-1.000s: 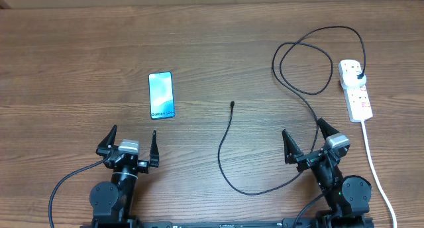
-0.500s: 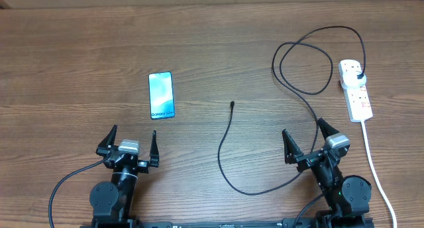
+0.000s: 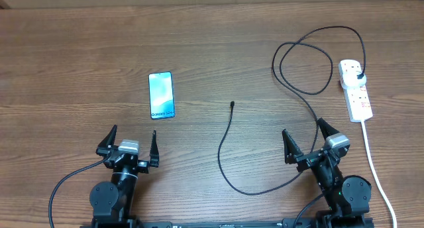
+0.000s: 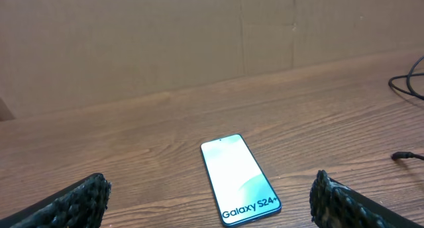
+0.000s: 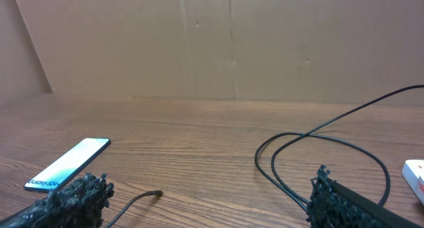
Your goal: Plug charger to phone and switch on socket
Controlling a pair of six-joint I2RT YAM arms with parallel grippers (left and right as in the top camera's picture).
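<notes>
While one phone (image 3: 161, 95) lies screen-up on the table (image 3: 66, 56), left of centre, one charger (image 3: 224, 148) rests with its tip well apart to the right, curling past the right gripper (image 3: 303, 128) up to one socket (image 3: 356, 89), and both it and the left gripper (image 3: 131, 136) gape wide, empty.

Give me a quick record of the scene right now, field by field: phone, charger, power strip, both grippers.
phone: flat, screen lit, nothing plugged in
charger: black cable, loosely looped
connector tip: lying free, right of the phone, apart from it
plug: seated in the socket's far outlet
socket: white strip, far right; switch state unreadable
left gripper: open, empty
right gripper: open, empty
</notes>
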